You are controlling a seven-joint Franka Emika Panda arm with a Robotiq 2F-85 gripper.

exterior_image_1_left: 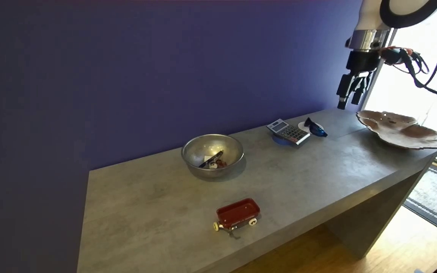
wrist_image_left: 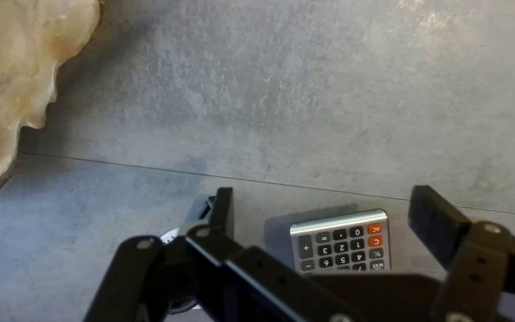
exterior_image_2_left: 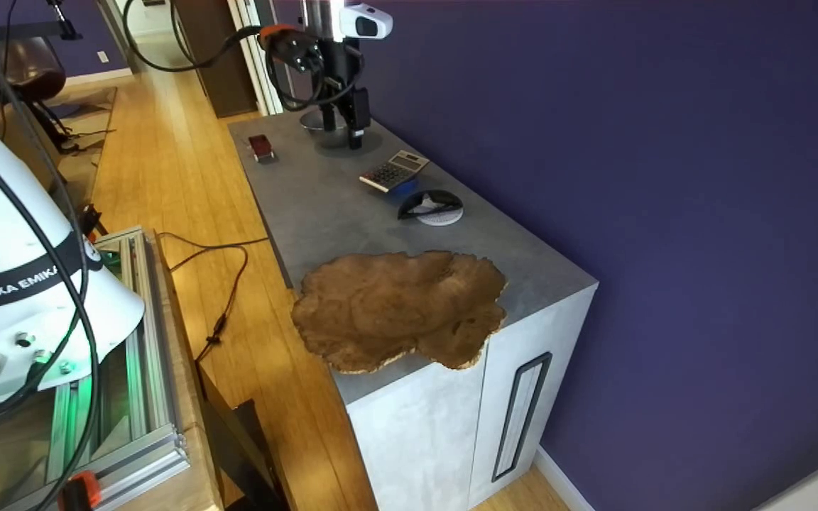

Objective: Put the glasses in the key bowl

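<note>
The glasses [exterior_image_1_left: 318,131] are dark blue-black and rest on a small white round disc on the grey table. They also show as a dark curved shape in an exterior view [exterior_image_2_left: 412,206]. In the wrist view they are mostly hidden behind a finger. A dish, wide with a wavy rim and brownish inside, sits at the table end; it also shows in an exterior view [exterior_image_2_left: 398,309] and at the wrist view's upper left [wrist_image_left: 20,58]. My gripper [exterior_image_1_left: 349,103] is open and empty, well above the table; its fingers are wide apart in the wrist view [wrist_image_left: 322,197].
A grey calculator [exterior_image_1_left: 288,131] lies tilted on a blue round object beside the glasses and shows between my fingers in the wrist view [wrist_image_left: 342,243]. The metal key bowl [exterior_image_1_left: 211,173] holding small items and a red toy wagon [exterior_image_1_left: 238,214] stand farther along. A purple wall [exterior_image_1_left: 203,76] borders the table.
</note>
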